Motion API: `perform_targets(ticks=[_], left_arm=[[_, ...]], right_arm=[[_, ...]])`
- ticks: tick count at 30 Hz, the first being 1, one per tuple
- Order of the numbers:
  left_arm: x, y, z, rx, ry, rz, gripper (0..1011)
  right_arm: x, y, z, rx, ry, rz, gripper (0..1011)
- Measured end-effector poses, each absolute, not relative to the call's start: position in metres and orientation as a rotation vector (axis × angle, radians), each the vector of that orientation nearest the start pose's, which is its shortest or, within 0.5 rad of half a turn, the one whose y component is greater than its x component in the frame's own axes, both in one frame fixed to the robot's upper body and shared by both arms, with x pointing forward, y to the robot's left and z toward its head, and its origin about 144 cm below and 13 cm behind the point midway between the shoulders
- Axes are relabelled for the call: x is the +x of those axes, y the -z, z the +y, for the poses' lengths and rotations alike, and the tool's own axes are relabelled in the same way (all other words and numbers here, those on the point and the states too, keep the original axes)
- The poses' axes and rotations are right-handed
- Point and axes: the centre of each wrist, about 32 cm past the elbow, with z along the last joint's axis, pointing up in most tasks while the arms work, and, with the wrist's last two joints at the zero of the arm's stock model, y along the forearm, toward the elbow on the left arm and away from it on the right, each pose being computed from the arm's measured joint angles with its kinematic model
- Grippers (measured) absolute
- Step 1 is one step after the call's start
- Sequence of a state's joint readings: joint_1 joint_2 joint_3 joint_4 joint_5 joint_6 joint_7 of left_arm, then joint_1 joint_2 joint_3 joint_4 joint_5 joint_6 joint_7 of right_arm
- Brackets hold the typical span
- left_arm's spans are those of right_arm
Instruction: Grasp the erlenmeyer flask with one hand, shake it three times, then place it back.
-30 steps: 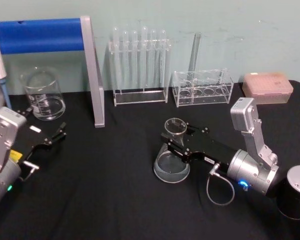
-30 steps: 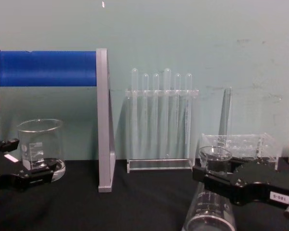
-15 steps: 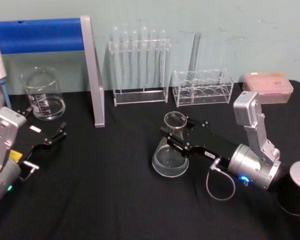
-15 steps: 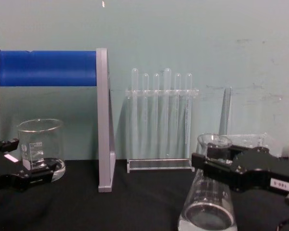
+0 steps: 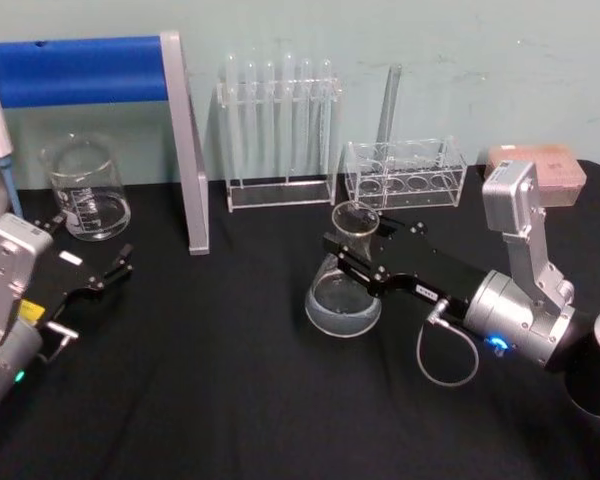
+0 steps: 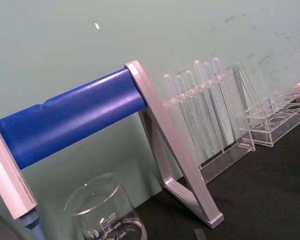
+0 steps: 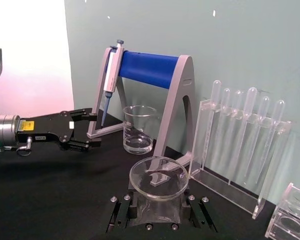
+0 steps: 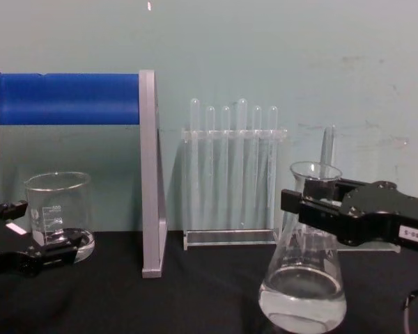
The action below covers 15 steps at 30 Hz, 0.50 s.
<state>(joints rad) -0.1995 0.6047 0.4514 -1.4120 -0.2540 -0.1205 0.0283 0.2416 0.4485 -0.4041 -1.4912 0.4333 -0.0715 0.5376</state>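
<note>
Erlenmeyer flask (image 5: 342, 298) before low tube rack (image 5: 405, 188); beaker (image 5: 85, 192) far left.

A lab: racked test tubes (image 5: 278, 120), a beaker (image 5: 85, 188), a pipette (image 7: 110, 75).

Flask (image 5: 342, 300) near the middle of the desk (image 5: 230, 390), just about upright: a clear glass cone with a wide round base, a narrow neck and a flared rim open at the top. A shallow pool of clear liquid lies in the bottom. Right gripper (image 5: 351, 258) has it, black blocky jaws clamped on the neck just under the rim, 1 each side. The base is off the desk.
</note>
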Motion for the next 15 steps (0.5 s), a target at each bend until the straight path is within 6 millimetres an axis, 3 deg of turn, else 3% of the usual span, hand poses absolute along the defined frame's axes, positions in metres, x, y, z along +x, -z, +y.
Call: perform_targets(ticks=[15], left_arm=[[0.4886, -1.1398, 0.3097, 0.304, -1.248, -0.285, 1001]], right_arm=[[0.5065, -1.1786, -0.2520, -0.015, 0.698, -0.094, 456]])
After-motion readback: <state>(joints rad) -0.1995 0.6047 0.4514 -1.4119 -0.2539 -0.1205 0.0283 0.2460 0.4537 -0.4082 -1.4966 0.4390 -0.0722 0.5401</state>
